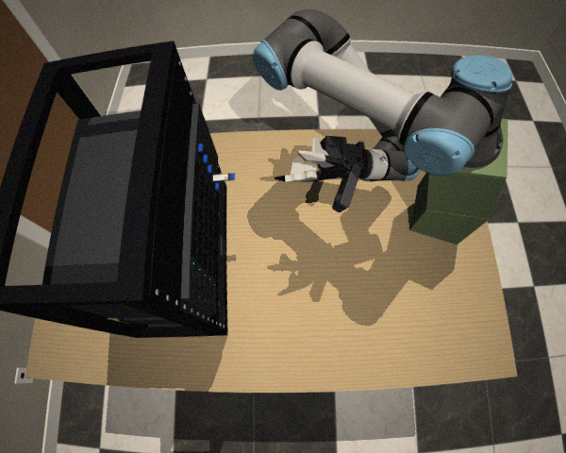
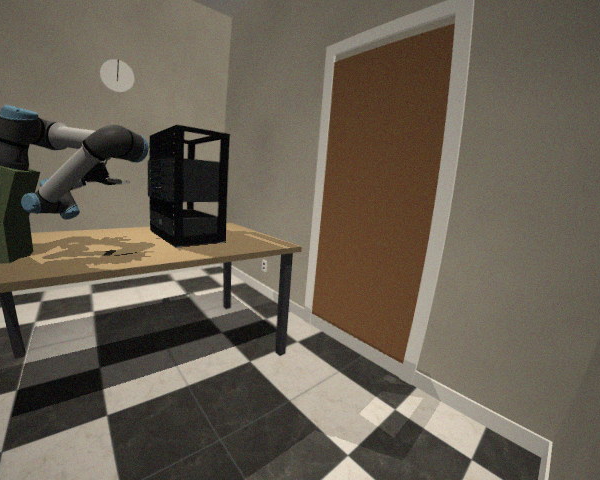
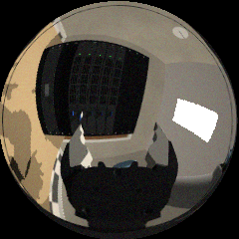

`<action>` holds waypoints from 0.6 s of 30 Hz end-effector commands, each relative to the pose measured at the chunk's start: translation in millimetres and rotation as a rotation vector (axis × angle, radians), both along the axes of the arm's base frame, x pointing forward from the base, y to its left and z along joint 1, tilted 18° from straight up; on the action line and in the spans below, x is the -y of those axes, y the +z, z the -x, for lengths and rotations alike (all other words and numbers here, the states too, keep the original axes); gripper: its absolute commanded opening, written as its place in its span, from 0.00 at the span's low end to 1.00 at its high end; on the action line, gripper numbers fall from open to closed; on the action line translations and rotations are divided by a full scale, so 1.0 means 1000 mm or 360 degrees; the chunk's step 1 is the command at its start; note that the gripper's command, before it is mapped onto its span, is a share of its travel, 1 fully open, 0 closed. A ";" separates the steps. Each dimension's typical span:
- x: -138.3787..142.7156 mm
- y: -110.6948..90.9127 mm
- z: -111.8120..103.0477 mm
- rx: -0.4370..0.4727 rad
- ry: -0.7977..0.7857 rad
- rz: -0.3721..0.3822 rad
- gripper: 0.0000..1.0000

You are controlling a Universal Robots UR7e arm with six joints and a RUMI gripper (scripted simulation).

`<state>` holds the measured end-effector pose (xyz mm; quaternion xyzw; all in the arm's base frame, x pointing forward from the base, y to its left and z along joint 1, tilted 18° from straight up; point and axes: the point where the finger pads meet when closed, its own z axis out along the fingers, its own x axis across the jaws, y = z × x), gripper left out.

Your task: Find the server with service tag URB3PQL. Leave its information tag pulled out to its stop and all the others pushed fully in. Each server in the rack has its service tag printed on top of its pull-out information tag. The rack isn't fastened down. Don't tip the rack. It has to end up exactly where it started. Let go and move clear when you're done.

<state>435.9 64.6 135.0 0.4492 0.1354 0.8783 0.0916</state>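
Hovering at the centre of the top view, my gripper (image 1: pixel 300 168) has its fingers spread wide with nothing between them, pointing at the front of the black server rack (image 1: pixel 169 63) on the left. One white information tag (image 1: pixel 223 176) with a blue tip sticks out of that front, well apart from my fingertips. The other blue tag ends (image 1: pixel 205 158) sit flush along the rack's face. The rack stands upright on the wooden table (image 1: pixel 361 351).
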 end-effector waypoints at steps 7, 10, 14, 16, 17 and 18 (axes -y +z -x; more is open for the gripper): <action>0.006 -0.005 -0.006 -0.0047 -0.0009 -0.0030 1.00; 0.007 -0.007 -0.007 -0.0060 -0.0011 -0.0039 1.00; 0.008 -0.008 -0.008 -0.0069 -0.0013 -0.0044 1.00; 0.009 -0.009 -0.009 -0.0078 -0.0014 -0.0050 1.00; 0.010 -0.010 -0.010 -0.0082 -0.0015 -0.0052 1.00; 0.010 -0.010 -0.010 -0.0086 -0.0016 -0.0055 1.00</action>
